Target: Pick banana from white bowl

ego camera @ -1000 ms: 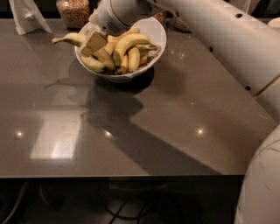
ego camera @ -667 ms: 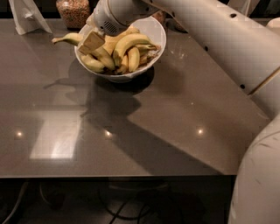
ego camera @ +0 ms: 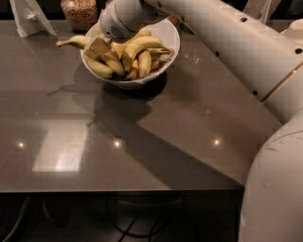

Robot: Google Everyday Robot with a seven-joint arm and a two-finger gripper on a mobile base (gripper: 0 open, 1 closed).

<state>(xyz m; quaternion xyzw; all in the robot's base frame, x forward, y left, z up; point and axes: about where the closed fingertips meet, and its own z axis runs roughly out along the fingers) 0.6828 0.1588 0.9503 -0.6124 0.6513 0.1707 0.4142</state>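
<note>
The white bowl stands at the back of the dark table and holds several yellow bananas. The banana, long and slim, sticks out over the bowl's left rim, with its thin stem pointing left. My gripper is at the bowl's left rim, reaching down from the white arm. It is half open over the banana, and a tan finger pad lies across the banana's inner end. The shorter bananas lie bunched in the bowl just right of the gripper.
A glass jar of grains stands behind the bowl at the back left. A white paper bag is at the far left corner. The arm's lower body fills the right front. The table's front edge runs across below.
Hardly anything has moved. The gripper stays at the bowl's left rim on the long banana, and the bowl and banana hold their places.
</note>
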